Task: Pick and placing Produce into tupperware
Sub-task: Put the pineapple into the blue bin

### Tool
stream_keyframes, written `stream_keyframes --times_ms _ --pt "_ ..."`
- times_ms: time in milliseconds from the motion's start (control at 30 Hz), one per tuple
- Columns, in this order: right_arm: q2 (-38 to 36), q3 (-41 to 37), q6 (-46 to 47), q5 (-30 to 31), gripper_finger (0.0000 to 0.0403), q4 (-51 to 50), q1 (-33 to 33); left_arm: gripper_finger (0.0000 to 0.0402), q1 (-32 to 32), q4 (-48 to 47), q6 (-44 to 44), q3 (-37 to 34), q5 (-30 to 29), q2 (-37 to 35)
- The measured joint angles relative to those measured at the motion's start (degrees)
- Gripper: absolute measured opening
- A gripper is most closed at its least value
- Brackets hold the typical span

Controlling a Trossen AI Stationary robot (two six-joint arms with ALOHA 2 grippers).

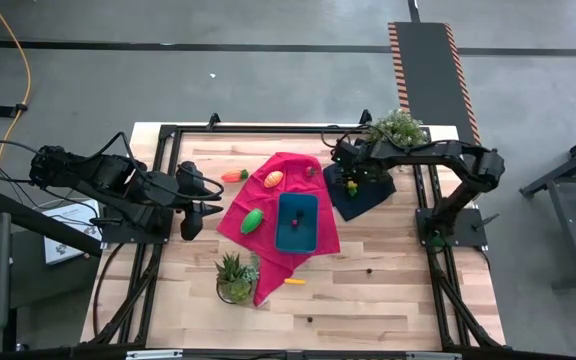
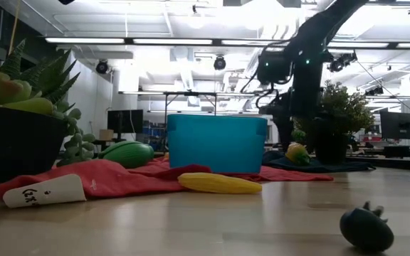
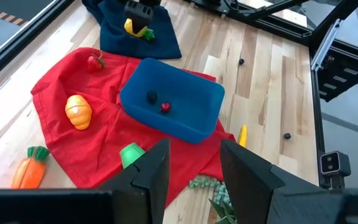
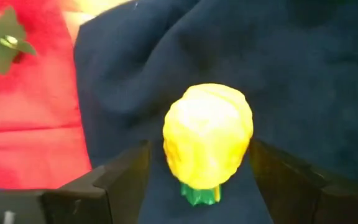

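The teal-blue tupperware (image 1: pixel 296 222) sits on a red cloth (image 1: pixel 268 250); in the left wrist view the tupperware (image 3: pixel 191 118) holds a small dark piece (image 3: pixel 152 96) and a red one (image 3: pixel 165 107). On the red cloth lie a green piece (image 1: pixel 252 221), an orange piece (image 1: pixel 273 179) and a strawberry (image 3: pixel 94 61). A carrot (image 1: pixel 234 175) and a yellow corn (image 1: pixel 295 281) lie on the wood. A yellow fruit (image 4: pixel 207 134) rests on the navy cloth (image 1: pixel 363 195). My right gripper (image 4: pixel 201 168) is open and low over it, one finger on either side without plainly touching. My left gripper (image 3: pixel 194 171) waits open to the left of the red cloth.
A potted succulent (image 1: pixel 235 277) stands at the red cloth's near corner and a leafy plant (image 1: pixel 398 128) stands at the far edge behind the navy cloth. A small dark piece (image 2: pixel 366 227) lies on bare wood near the near edge. Black frame rails (image 1: pixel 433 250) run along both sides.
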Motion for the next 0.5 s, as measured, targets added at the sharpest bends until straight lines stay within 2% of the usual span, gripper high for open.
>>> stream_keyframes --times_ms 333,500 --pt "2.51 0.0 -0.51 -0.29 0.026 4.5 0.07 0.0129 -0.02 -0.02 -1.17 0.0 -0.02 -0.02" --pt "2.51 0.0 -0.53 -0.26 0.0241 4.56 0.07 0.0129 0.0 -0.01 -1.15 0.0 -0.04 -0.02"
